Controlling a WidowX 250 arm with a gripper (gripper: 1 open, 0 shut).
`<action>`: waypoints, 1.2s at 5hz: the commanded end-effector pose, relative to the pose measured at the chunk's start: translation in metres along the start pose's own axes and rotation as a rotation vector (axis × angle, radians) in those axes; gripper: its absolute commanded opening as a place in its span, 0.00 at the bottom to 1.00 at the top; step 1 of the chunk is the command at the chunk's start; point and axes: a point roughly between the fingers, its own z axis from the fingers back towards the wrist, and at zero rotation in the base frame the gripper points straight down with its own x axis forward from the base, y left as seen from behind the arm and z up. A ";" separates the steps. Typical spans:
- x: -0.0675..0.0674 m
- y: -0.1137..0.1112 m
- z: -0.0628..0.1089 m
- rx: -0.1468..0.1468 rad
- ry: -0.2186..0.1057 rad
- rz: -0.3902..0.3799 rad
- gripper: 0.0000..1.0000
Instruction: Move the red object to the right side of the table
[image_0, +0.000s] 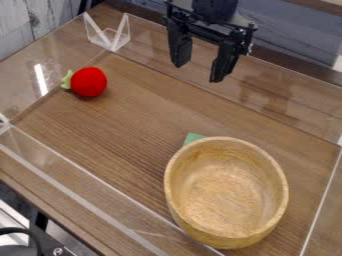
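The red object (88, 82) is a small round ball with a green leaf piece on its left side. It rests on the brown wood-grain table (134, 130) near the left wall. My gripper (199, 59) hangs above the back middle of the table, pointing down, well to the right of the ball and apart from it. Its two black fingers (178, 48) stand spread with nothing between them.
A large light wooden bowl (226, 191) sits at the front right, with a green scrap showing at its back rim. Low clear acrylic walls (107, 35) border the table on every side.
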 end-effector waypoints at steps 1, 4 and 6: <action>0.000 0.006 -0.004 -0.003 0.024 -0.001 1.00; -0.044 0.110 -0.009 0.024 -0.020 -0.087 1.00; -0.053 0.175 -0.024 0.034 -0.049 -0.129 1.00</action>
